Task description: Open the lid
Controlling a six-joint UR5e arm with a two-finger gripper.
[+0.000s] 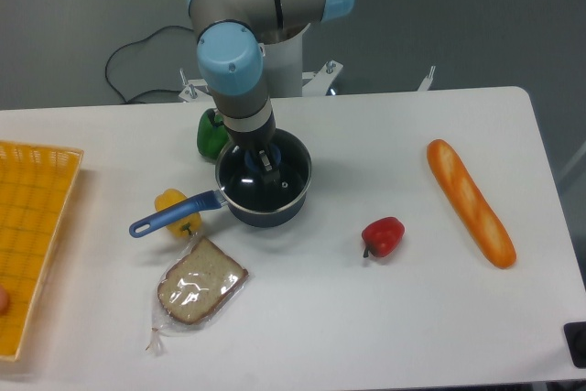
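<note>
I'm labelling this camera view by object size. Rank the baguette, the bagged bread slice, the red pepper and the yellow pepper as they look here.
Largest to smallest:
1. baguette, by far the longest
2. bagged bread slice
3. red pepper

The yellow pepper is partly hidden by the saucepan handle, so it is unsure against the red one.

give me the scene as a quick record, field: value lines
lid: on the saucepan, not lifted
gripper: down over the lid's middle, knob hidden, grip unclear
saucepan handle: points left
left of pan: green pepper, yellow pepper, basket
front: bagged bread slice
right: red pepper, baguette
</note>
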